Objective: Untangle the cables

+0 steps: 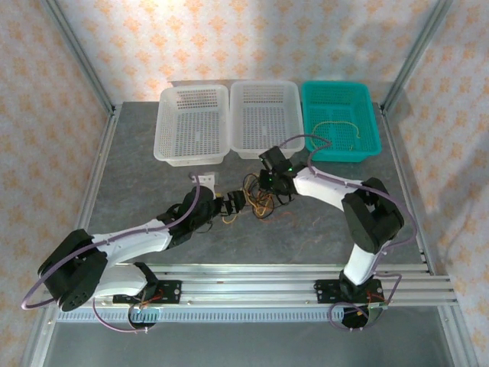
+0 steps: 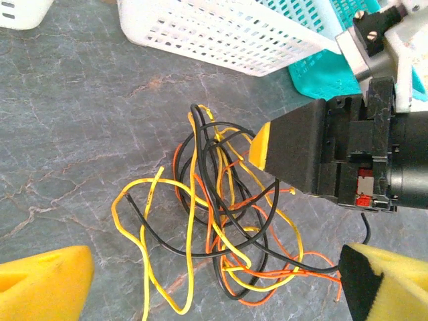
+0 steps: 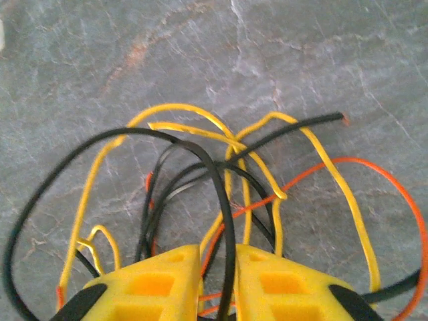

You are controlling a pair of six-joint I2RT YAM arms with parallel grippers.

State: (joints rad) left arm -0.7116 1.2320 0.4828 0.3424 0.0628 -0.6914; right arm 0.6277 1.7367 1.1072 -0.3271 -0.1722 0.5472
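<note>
The right claw (image 3: 217, 257) is seen pinched almost closed, a black cable (image 3: 221, 200) caught in it, just in front of the middle basket (image 1: 244, 145). The left claw (image 2: 214, 267) is spread wide, nothing gripped, a little farther out from that basket. The cables (image 2: 214, 200), yellow, black and orange, are heaped tangled on the table (image 2: 67, 134) before its front wall.

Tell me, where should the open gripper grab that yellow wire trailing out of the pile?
On the yellow cable, at its lower-left run, which lies flat on the table outside the knot in the left wrist view. Probably best to bring the left gripper straight down from above, astride the strand: no other wire seems to cross it there, so it should pinch alone.
</note>
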